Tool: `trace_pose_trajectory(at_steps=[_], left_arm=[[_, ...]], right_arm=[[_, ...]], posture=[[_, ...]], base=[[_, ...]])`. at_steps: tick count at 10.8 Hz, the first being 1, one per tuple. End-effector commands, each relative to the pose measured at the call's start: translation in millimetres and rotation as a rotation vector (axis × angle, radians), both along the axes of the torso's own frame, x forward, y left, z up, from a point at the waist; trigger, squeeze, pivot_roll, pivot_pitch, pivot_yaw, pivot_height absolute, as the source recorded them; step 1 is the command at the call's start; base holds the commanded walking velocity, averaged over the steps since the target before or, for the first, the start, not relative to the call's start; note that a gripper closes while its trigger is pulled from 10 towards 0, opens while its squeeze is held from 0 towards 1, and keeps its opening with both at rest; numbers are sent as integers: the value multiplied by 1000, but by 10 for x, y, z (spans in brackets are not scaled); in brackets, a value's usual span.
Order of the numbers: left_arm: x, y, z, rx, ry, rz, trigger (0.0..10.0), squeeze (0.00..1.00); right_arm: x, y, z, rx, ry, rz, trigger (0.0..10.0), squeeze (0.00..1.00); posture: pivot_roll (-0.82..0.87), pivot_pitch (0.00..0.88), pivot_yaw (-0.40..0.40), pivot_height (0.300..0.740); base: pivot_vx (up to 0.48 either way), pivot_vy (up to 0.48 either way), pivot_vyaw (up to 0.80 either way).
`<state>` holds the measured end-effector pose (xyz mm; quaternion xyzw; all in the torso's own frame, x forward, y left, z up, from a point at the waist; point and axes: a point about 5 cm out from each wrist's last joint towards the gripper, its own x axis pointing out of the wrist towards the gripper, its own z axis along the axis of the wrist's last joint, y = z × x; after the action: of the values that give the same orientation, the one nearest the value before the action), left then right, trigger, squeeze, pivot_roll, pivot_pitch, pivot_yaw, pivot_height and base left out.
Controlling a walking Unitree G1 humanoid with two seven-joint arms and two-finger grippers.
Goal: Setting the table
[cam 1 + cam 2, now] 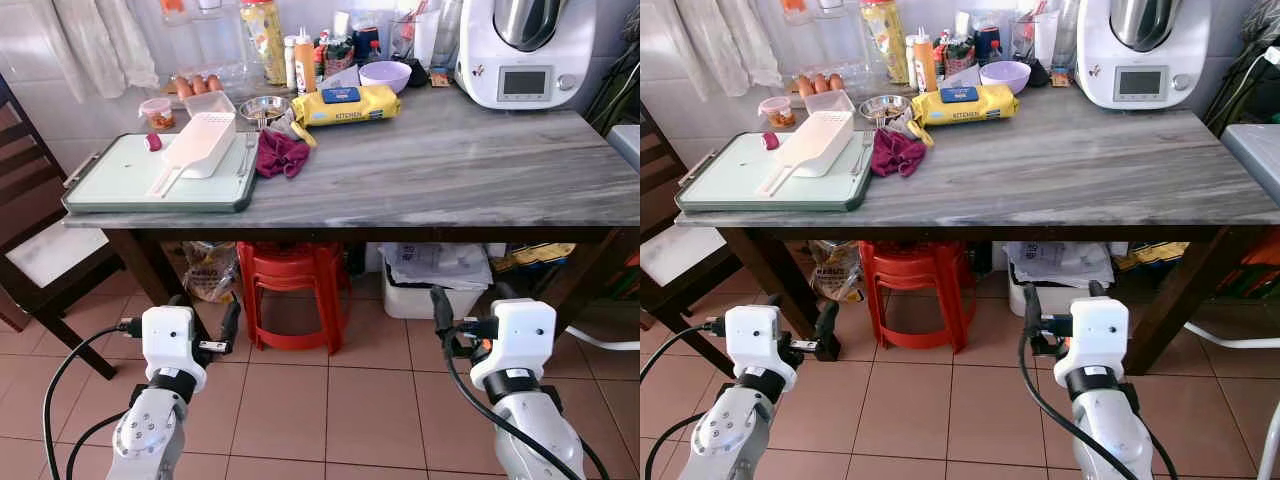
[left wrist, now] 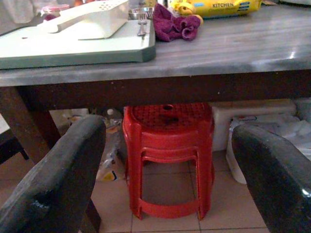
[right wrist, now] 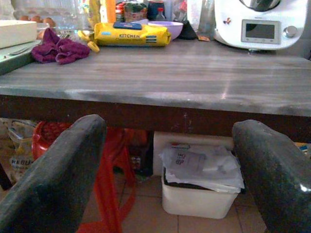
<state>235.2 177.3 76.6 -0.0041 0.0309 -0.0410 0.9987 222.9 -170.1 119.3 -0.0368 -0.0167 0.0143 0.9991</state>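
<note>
Both grippers (image 2: 167, 160) (image 3: 170, 165) open, in front of table (image 1: 450, 160)

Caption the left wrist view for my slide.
Open left gripper faces stacked red plastic stools under the grey marble table.

Tables: one grey table (image 1: 480, 170)
Trays: one green tray (image 1: 120, 185)
White scoops: one (image 1: 200, 145)
Purple cloths: one (image 1: 282, 153)
Yellow packs: one (image 1: 345, 104)
Lilac bowls: one (image 1: 385, 75)
Red stools: a stack (image 1: 293, 295), number unclear
Pincers: two, left pincer (image 1: 205, 320), right pincer (image 1: 470, 305)

I see a grey marble-topped table on dark wooden legs (image 1: 450, 160) against a white tiled wall (image 1: 60, 110), standing on a terracotta tiled floor (image 1: 330, 400). Stacked red plastic stools (image 1: 293, 295) sit beneath it, a dark wooden chair (image 1: 40, 260) to its left.
</note>
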Motion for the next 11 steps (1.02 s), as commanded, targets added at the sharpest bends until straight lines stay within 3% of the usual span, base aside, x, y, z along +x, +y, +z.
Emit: trace_pose_trajectory(at_steps=[1, 11], left_arm=[[13, 7, 32, 9, -5, -11, 10000, 0], [39, 6, 10, 26, 18, -45, 10000, 0]], right_arm=[[16, 32, 27, 4, -6, 12, 10000, 0], [23, 77, -14, 16, 7, 29, 10000, 0]], posture=[[-53, 49, 66, 740], [-51, 51, 82, 740]], base=[[0, 0, 0], [0, -324, 0]])
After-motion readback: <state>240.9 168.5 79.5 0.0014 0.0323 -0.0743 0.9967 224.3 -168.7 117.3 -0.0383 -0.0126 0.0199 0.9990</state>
